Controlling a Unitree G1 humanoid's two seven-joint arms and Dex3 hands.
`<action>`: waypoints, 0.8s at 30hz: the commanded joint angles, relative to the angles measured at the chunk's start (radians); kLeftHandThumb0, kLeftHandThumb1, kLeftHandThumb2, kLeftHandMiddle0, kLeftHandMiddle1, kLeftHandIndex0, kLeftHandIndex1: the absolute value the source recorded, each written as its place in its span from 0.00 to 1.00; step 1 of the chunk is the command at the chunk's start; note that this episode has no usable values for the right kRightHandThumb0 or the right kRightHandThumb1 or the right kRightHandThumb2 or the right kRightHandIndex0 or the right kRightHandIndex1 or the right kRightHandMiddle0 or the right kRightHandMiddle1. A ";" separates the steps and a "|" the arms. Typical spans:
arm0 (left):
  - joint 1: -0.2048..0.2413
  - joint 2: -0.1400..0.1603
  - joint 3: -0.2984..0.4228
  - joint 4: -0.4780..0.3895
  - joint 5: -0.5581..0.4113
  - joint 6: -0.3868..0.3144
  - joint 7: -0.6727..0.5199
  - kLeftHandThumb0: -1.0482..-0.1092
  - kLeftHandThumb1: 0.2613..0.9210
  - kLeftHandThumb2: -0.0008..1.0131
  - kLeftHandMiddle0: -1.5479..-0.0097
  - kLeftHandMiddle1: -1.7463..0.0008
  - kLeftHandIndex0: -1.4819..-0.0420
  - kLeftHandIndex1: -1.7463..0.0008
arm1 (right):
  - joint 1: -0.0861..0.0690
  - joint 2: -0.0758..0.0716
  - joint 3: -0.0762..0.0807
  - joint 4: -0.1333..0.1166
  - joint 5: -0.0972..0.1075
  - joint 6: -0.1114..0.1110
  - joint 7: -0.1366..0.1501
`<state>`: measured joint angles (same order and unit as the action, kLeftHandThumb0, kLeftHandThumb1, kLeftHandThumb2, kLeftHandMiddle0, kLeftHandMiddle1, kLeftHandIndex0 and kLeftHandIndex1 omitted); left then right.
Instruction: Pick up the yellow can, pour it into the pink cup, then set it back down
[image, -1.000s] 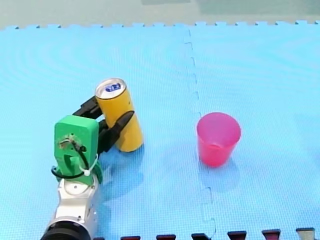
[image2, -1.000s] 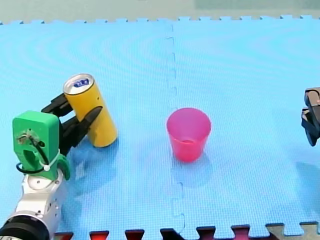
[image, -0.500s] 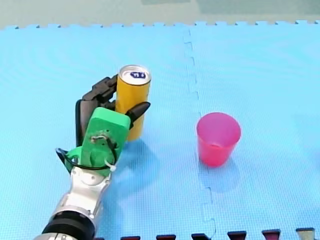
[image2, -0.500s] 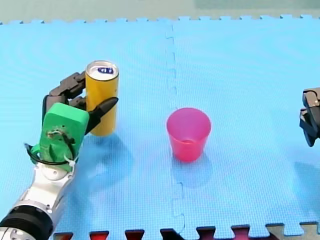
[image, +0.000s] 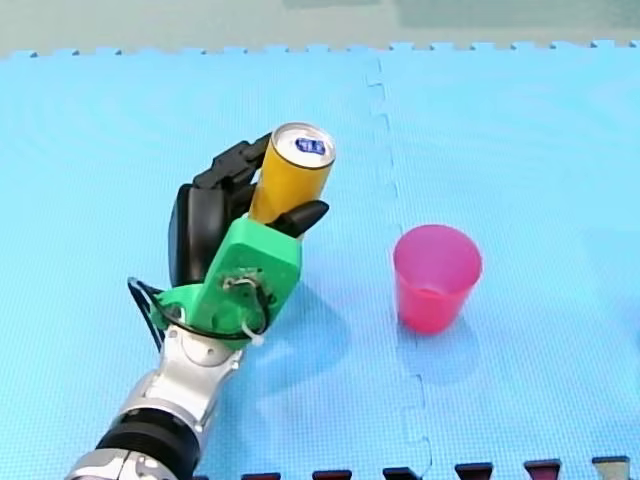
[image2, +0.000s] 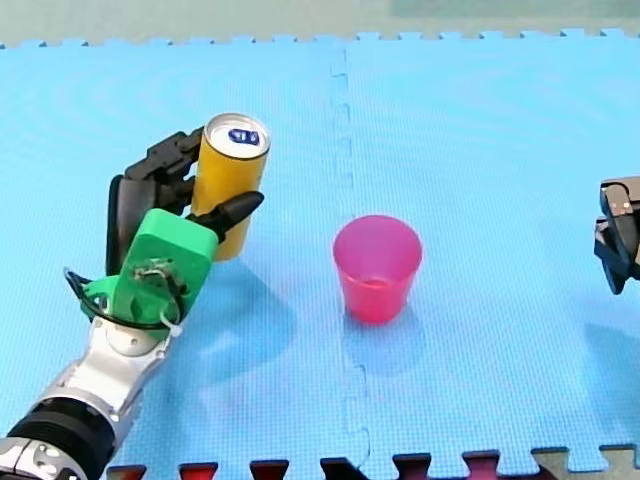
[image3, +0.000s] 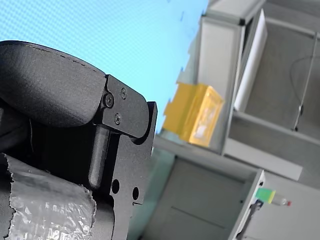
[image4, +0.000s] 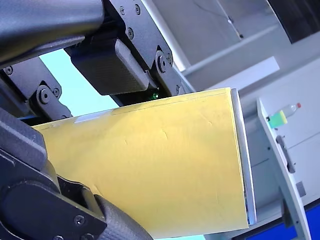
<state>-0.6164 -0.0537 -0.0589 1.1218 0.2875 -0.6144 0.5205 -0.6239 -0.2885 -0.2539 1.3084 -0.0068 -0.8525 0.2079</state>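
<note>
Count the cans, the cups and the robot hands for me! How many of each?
Cans: 1, a yellow can.
Cups: 1, a pink cup standing on the blue mat.
Robot hands: 2, the left hand gripping the can, the right hand at the mat's right edge.
Total: 4.

The left arm comes in from the lower left, its forearm angled up and to the right. The left robot hand (image: 205, 228) has its black fingers (image: 232, 166) closed around the can (image: 290, 182), which it holds tilted. The right robot hand (image2: 620, 236) is at the far right edge.
</note>
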 joint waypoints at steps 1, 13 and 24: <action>-0.013 0.001 -0.004 0.003 -0.001 -0.010 0.007 0.74 0.85 0.00 0.11 1.00 0.20 1.00 | 0.004 -0.001 0.000 0.000 0.002 -0.008 -0.004; -0.028 -0.007 -0.036 0.014 0.016 0.030 -0.005 0.73 0.87 0.00 0.12 1.00 0.21 1.00 | 0.006 0.006 0.004 -0.002 -0.003 -0.019 -0.018; -0.066 -0.040 -0.073 0.051 0.038 0.038 -0.003 0.72 0.88 0.00 0.14 1.00 0.22 1.00 | 0.007 0.012 0.013 -0.004 -0.009 -0.020 -0.035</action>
<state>-0.6680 -0.0922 -0.1268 1.1731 0.3211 -0.5603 0.5099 -0.6201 -0.2755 -0.2411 1.3070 -0.0157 -0.8691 0.1767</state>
